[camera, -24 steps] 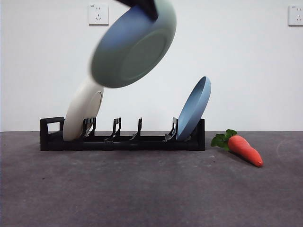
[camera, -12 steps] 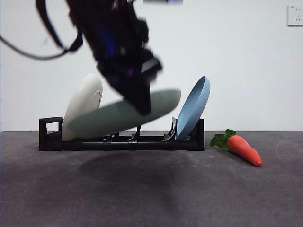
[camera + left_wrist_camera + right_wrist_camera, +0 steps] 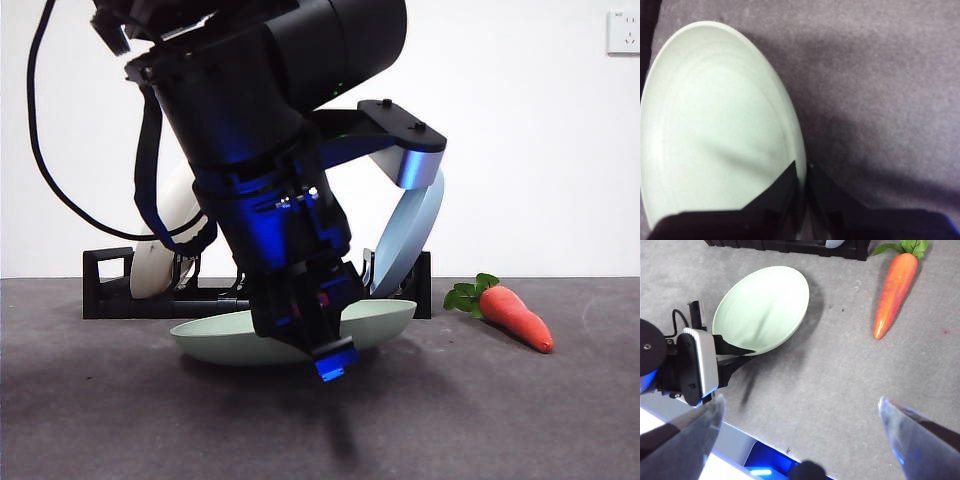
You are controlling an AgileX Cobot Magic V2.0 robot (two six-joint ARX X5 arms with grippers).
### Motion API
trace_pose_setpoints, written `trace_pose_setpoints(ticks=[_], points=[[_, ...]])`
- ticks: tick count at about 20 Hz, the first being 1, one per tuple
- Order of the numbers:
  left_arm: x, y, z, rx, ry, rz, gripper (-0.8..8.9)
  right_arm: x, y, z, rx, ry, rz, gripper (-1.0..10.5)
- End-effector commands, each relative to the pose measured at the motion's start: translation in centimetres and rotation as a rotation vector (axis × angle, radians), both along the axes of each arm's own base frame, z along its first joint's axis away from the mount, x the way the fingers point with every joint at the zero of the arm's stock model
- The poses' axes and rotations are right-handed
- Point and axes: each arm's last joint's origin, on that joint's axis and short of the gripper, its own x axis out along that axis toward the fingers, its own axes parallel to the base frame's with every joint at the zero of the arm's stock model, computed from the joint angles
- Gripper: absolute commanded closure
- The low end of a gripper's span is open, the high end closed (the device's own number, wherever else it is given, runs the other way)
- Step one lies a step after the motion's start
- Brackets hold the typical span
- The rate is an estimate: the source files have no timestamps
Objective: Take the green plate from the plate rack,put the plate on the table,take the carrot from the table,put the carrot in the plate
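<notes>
— Down came the green plate (image 3: 385,318) since half a second before; it had hung tilted above the plate rack (image 3: 110,290), and now it lay nearly flat, low over the counter (image 3: 520,420) just in front of the rack. I couldn't tell whether it touched the surface.

— Who had it?

— The left gripper (image 3: 802,172). Its jaws were pinched together on the plate's rim, one inside the rim and one outside, as the left wrist view showed.

— And the right gripper (image 3: 800,415)?

— High over the near part of the counter, jaws spread wide apart, holding nothing.

— Where was the carrot (image 3: 515,313)?

— Lying on the counter beside the rack's right end, leaves toward the rack, tip pointing to the near edge, well apart from the plate.

— Anything left in the rack?

— A cream-white plate (image 3: 172,235) leaned by the handle end, and a blue plate (image 3: 412,240) leaned at the other end, both partly hidden by the arm.
</notes>
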Motion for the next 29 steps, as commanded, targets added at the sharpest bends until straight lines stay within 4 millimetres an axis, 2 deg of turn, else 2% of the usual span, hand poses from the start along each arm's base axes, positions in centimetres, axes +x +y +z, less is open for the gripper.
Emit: trace_pose_setpoints(ticks=[1, 2, 5, 9, 11, 14, 17, 20, 23, 26, 29], points=[[-0.3, -0.1, -0.9, -0.007, 0.086, -0.056, 8.12, 0.0, 0.0, 0.1, 0.002, -0.008, 0.003, 2.9], [-0.4, 0.0, -1.0, -0.020, 0.123, -0.064, 7.99, 0.0, 0.0, 0.1, 0.002, -0.008, 0.003, 2.9], [-0.5, 0.1, -1.1, -0.044, 0.161, -0.025, 5.79, 0.0, 0.0, 0.1, 0.004, -0.006, 0.000, 2.9], [-0.4, -0.1, -0.8, -0.073, 0.163, 0.003, 5.62, 0.0, 0.0, 0.1, 0.007, -0.004, -0.003, 2.9], [-0.4, -0.3, 0.5, -0.091, 0.182, 0.040, 5.62, 0.1, 0.0, 0.1, 0.007, -0.006, -0.003, 2.9], [-0.7, -0.7, 4.4, -0.166, 0.186, 0.077, 5.62, 1.7, 0.2, 0.3, 0.038, -0.044, -0.042, 2.9], [-1.5, -0.4, 10.3, -0.294, 0.171, 0.112, 5.62, 4.7, 0.4, -0.2, 0.058, -0.055, -0.060, 2.9], [-2.7, 1.3, 16.5, -0.431, 0.180, 0.182, 5.62, 8.4, 0.8, -2.2, 0.040, 0.006, -0.072, 2.9], [-4.1, 3.8, 21.6, -0.561, 0.148, 0.185, 5.62, 12.6, 1.2, -5.0, -0.004, 0.035, -0.102, 2.9], [-5.6, 6.3, 24.6, -0.667, 0.110, 0.172, 5.62, 16.3, 1.7, -8.2, -0.043, 0.044, -0.123, 2.9], [-6.8, 8.4, 25.9, -0.709, 0.101, 0.176, 5.62, 19.0, 2.5, -11.4, -0.107, 0.040, -0.153, 2.9]])
